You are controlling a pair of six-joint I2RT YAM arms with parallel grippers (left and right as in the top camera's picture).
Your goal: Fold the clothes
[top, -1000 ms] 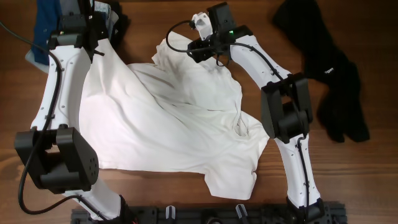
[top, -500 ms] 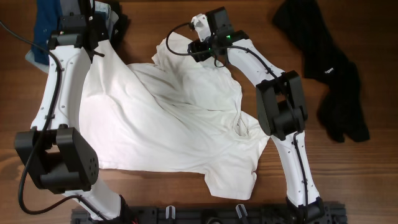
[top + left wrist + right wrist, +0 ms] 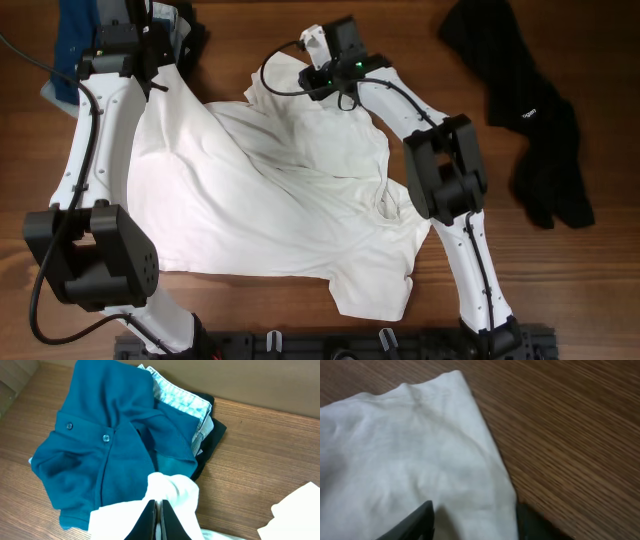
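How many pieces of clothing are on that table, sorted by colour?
White: 1, the white shirt spread mid-table.
Teal: 1, the teal polo topping the corner pile.
Pale check: 1, the checked cloth under it.
Black: 2, the black layer beneath the pile and the black garment lying apart.
Total: 5.

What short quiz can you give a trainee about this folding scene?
1. True or false: the left gripper is shut on the white shirt.
2. Where does the black garment lie? A: on the white shirt. B: apart from it, on the right arm's side. C: in the left gripper.
3. Fill in: the right gripper is ___ at the white shirt's edge.
Key: 1 true; 2 B; 3 open.
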